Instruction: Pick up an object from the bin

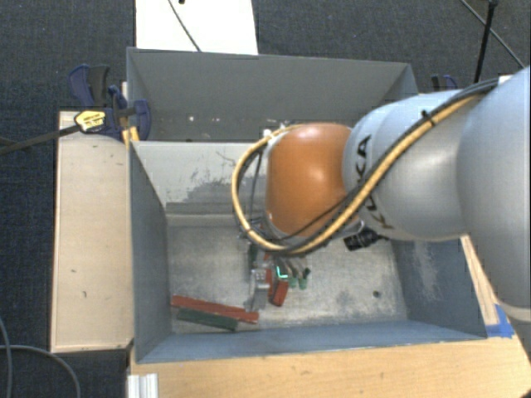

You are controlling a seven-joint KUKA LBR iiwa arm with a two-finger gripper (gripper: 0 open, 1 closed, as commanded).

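My gripper hangs low over the middle of the bin floor, under the arm's orange cover. Right beside it, on its right, lies a small red piece with a small green piece just above it; I cannot tell whether the gripper touches either. A long red strip lies on the floor to the lower left of the gripper, with a dark green strip alongside it, near the front wall.
The arm reaches in from the right and hides the bin's right middle part. Bare grey floor lies left of the gripper and at the front right. The bin's sloped walls close in on all sides.
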